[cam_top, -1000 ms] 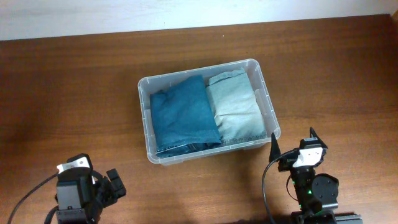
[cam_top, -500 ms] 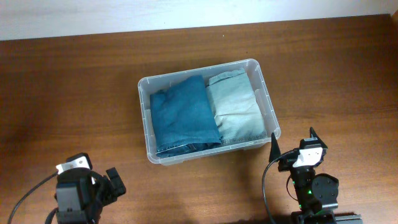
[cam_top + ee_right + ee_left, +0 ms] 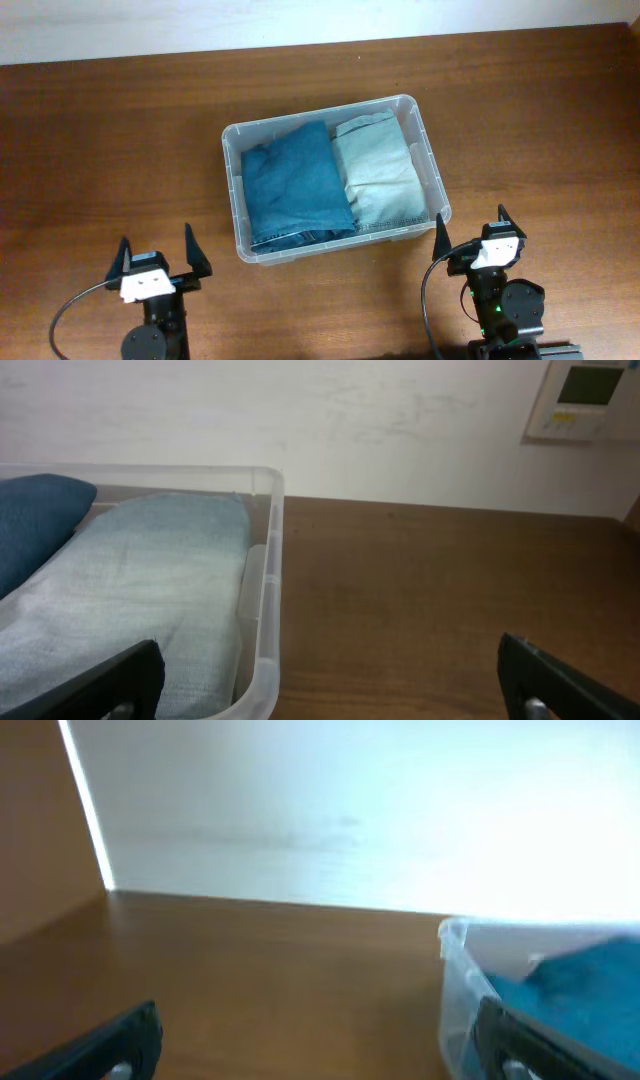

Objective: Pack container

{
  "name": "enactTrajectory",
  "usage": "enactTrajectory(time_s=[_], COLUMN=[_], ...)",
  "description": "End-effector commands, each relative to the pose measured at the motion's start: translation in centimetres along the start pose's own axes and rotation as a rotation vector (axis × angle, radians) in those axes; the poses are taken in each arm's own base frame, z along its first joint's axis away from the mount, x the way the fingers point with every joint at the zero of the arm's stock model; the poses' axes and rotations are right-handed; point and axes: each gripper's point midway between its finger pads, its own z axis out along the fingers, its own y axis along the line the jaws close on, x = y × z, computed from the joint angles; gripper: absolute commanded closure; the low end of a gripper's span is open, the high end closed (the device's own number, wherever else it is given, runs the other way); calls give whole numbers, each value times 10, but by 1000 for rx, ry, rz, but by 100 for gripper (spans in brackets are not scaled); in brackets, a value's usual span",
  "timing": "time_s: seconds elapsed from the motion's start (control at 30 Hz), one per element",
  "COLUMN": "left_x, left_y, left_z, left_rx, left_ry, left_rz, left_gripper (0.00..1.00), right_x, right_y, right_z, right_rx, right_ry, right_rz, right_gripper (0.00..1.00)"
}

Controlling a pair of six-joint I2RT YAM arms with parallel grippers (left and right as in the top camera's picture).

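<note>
Left gripper point(image 3: 157, 248) hangs spread wide and empty by the desk's point(image 3: 100, 140) near edge, left of middle. Right gripper point(image 3: 470, 222) is likewise wide apart, holding nothing, nearer the right corner. Ahead of both, mid-desk, sits the container point(image 3: 231, 185), its long axis roughly along the near edge, slightly skewed. Its near right corner is just beside my right gripper, so that arm is nearer. From the left it lies ahead and rightward. Dark jeans point(image 3: 295, 185) and pale denim point(image 3: 380, 180) seem to fill it, though my left wrist view is blurred.
</note>
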Motion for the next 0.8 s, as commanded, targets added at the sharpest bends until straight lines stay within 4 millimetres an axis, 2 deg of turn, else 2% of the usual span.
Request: enactTrajectory(time_s=[0.0, 0.03, 0.17, 0.77], left_x=[29, 35, 38, 38], left_y=[-12, -13, -26, -26], left_z=[0, 0, -2, -2], left_rx=[70, 75, 152, 152], left_ry=[65, 91, 97, 98], left_rz=[120, 124, 121, 121], left_gripper=[1, 1, 1, 1], right_x=[3, 2, 3, 2], right_y=[-3, -3, -3, -3], right_z=[0, 0, 0, 0], right_rx=[13, 13, 13, 13], right_ry=[6, 5, 6, 5], right_rz=[1, 1, 1, 1], right_gripper=[2, 2, 2, 2])
